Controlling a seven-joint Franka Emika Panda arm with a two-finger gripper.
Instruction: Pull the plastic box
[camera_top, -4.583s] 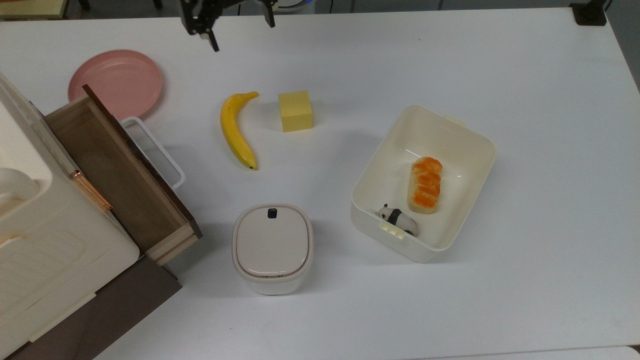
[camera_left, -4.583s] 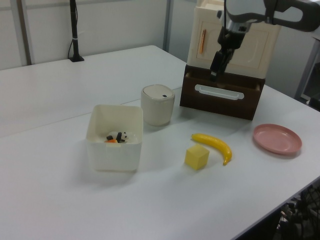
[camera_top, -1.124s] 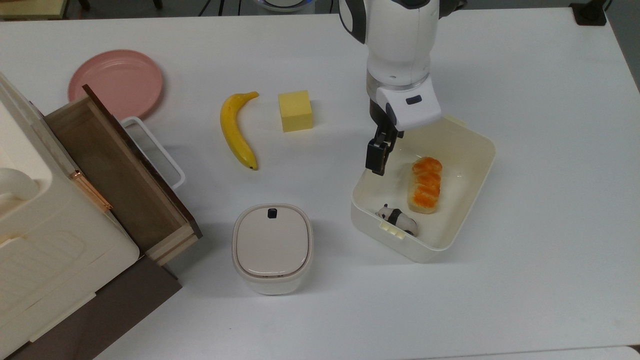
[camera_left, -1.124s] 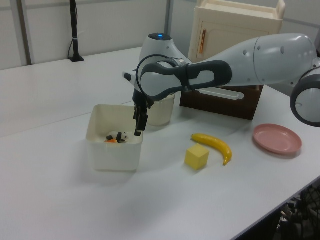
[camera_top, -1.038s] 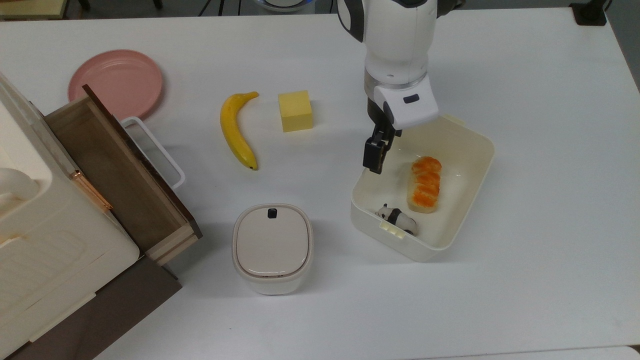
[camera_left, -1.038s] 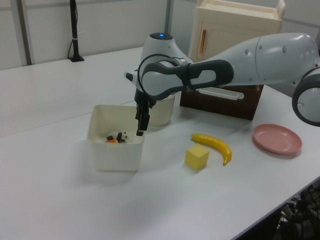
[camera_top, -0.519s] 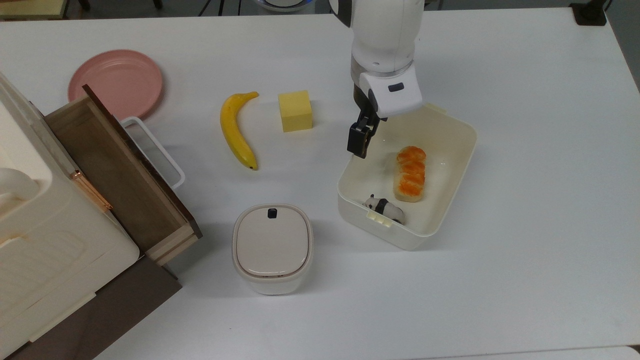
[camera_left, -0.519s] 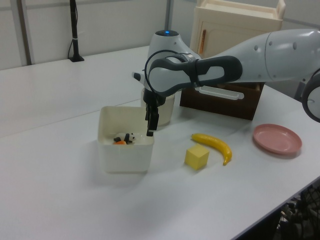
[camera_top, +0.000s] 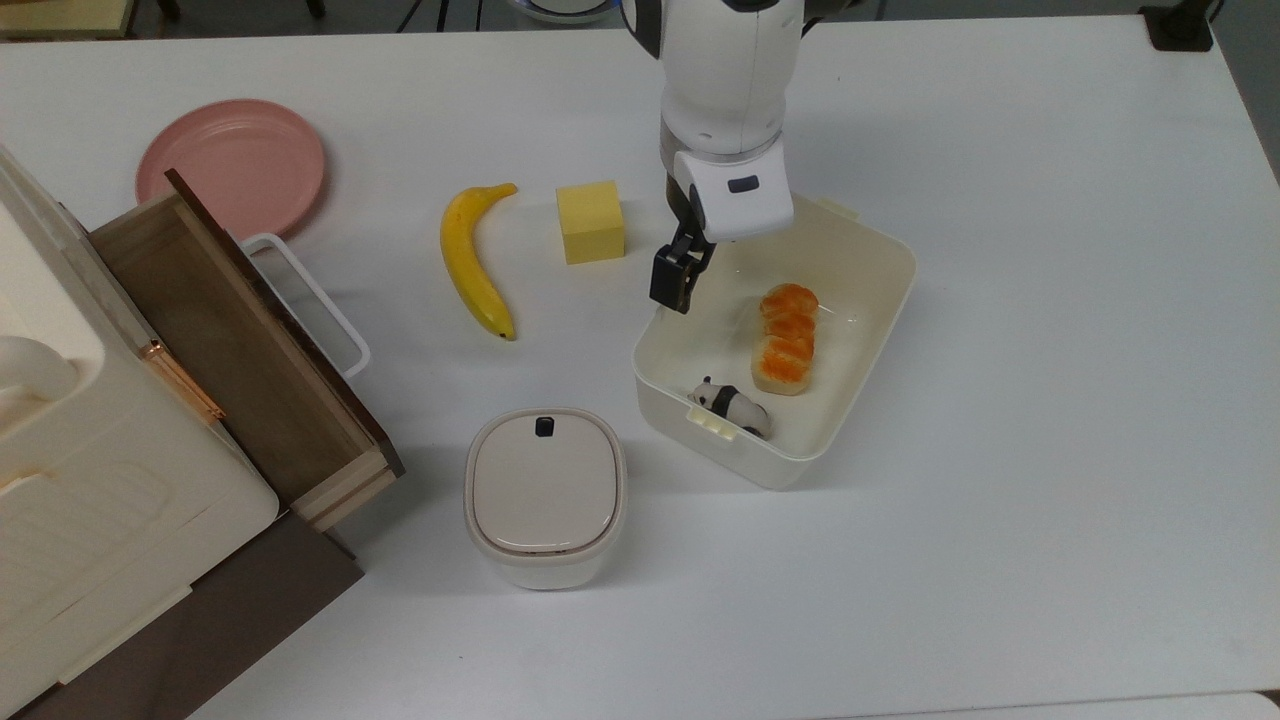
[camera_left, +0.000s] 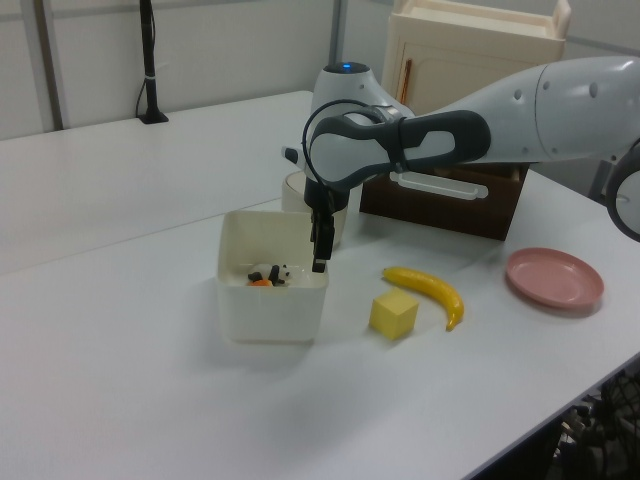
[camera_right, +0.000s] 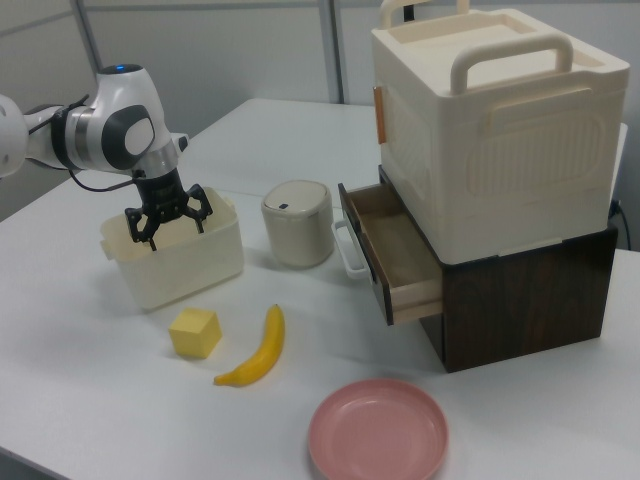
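Observation:
The plastic box (camera_top: 762, 462) is a cream-white tub right of centre on the white table, holding an orange-topped bread roll (camera_top: 786, 334) and a small panda figure (camera_top: 730, 404). My gripper (camera_top: 671, 284) reaches down from the white arm onto the middle of the box's long wall on the top view's left, wide open at the rim. In the left view the gripper (camera_left: 319, 260) sits on the right wall of the box (camera_left: 275, 318). The right view has the gripper (camera_right: 166, 230) over the box (camera_right: 187, 268).
A yellow cube (camera_top: 591, 221) and a banana (camera_top: 474, 262) lie just to the top view's left of the box. A lidded bin (camera_top: 545, 495) stands in front of them. A pink plate (camera_top: 231, 167) and the open wooden drawer (camera_top: 235, 340) sit further left.
Over the last second my gripper has slid towards the top view's upper left, and the plastic box came with it, nearer the yellow cube. Earlier the gripper was high at the far edge.

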